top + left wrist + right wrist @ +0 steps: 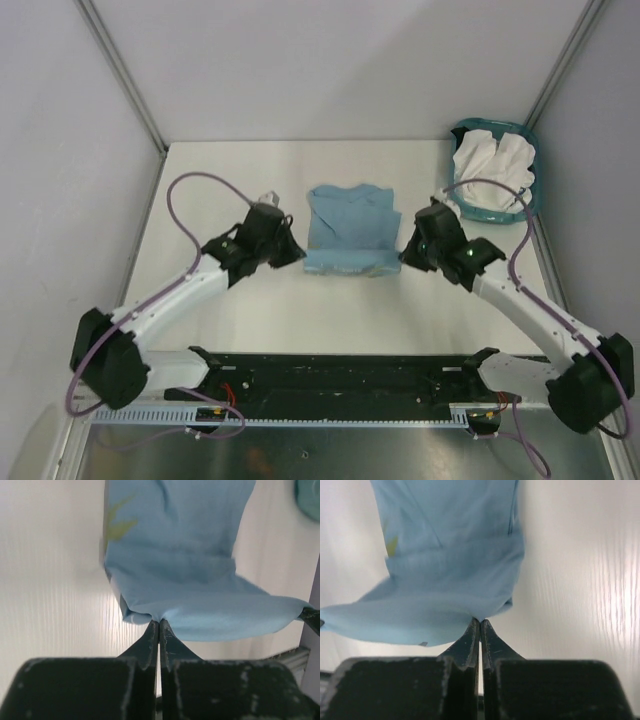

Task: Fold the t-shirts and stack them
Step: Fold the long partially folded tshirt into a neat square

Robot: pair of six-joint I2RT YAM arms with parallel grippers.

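A light blue t-shirt [347, 229] lies partly folded in the middle of the white table [250, 320]. My left gripper [300, 255] is shut on its near left corner, the cloth [200, 585] pinched at the fingertips [159, 622]. My right gripper [400, 257] is shut on the near right corner, where the blue cloth [450, 555] bunches at the tips [480, 621]. The near hem hangs lifted between the two grippers. White t-shirts [492, 165] sit crumpled in the basket at the back right.
A teal plastic basket [525, 205] stands at the table's back right corner, close behind the right arm. A black rail [340, 375] runs along the near edge between the arm bases. Grey walls enclose the table on three sides.
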